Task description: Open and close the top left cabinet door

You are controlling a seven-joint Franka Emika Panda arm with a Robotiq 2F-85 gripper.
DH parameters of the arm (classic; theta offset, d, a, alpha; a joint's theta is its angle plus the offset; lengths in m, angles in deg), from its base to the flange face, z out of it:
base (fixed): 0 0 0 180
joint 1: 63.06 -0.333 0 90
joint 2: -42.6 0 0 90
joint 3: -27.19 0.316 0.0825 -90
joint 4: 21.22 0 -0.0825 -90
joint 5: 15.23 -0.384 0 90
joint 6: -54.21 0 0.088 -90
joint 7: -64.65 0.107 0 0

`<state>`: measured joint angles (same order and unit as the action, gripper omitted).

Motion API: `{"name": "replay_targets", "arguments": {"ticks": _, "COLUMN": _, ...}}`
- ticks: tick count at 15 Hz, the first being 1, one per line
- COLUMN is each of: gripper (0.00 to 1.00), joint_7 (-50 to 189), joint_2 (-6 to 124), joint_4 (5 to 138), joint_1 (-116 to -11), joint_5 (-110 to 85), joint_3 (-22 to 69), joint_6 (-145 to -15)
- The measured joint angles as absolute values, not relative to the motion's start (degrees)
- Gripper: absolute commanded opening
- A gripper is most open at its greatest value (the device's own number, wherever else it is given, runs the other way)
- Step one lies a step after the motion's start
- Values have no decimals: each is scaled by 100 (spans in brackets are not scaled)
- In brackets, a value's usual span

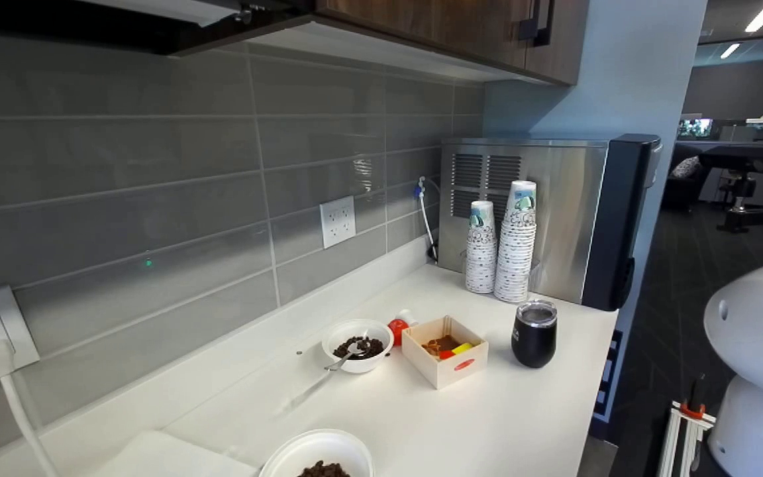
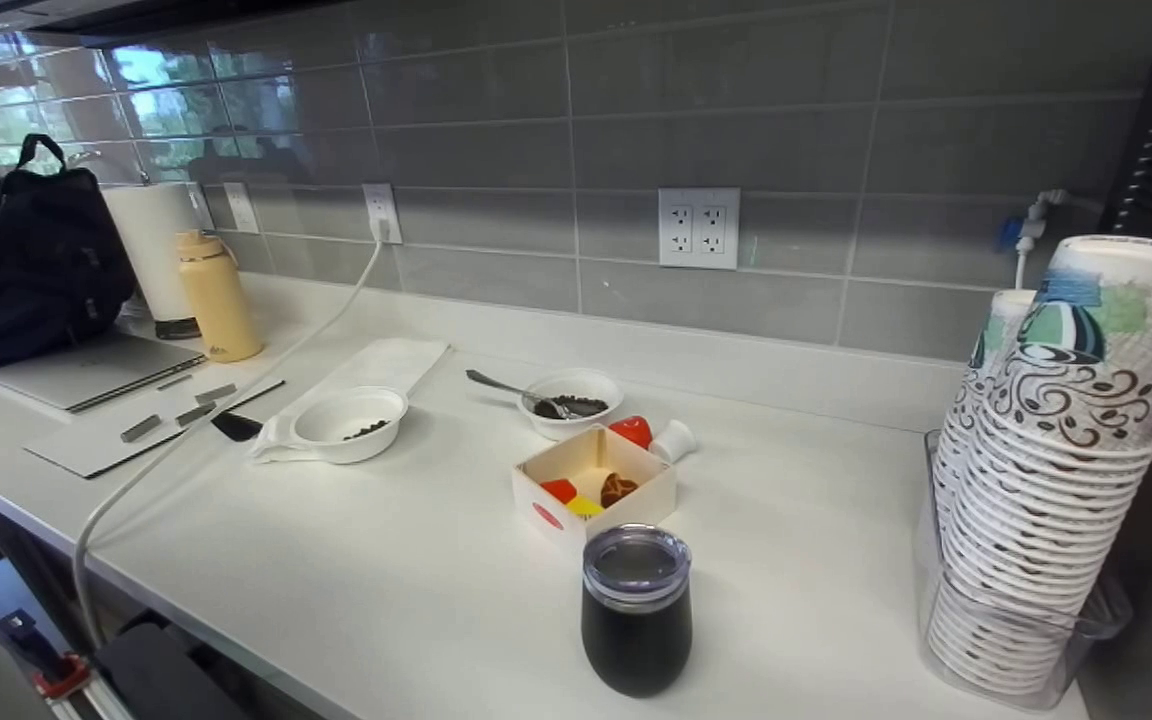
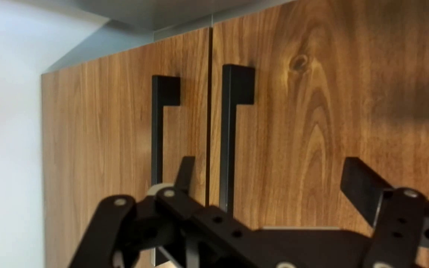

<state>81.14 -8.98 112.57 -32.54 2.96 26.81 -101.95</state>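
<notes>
The brown wood-grain cabinet door [image 3: 322,123], above the white desk [image 1: 487,424], sits closed; opening and closing both probably remain, though a finished task would look alike. The tool [image 3: 270,167] is spread wide, gripping nothing; the black bar handle [image 3: 228,141] shows between its fingers [image 3: 361,186], contact unclear.

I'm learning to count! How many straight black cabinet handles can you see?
2 in the wrist view: one straight black handle on the brown wood-grain door with the knot, a matching handle on the brown door beside the pale wall. The black gripper partly hides both.
</notes>
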Motion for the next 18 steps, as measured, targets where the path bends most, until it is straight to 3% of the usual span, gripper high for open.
{"name": "replay_targets", "arguments": {"ticks": 9, "gripper": 100, "joint_7": 8273, "joint_2": -696, "joint_4": 11648, "joint_1": -1460, "joint_5": 251, "joint_3": 3457, "joint_6": -11576}}
{"name": "replay_targets", "arguments": {"ticks": 18, "gripper": 100, "joint_7": 8281, "joint_2": -34, "joint_4": 11530, "joint_1": -959, "joint_5": -236, "joint_3": 3994, "joint_6": -11935}}
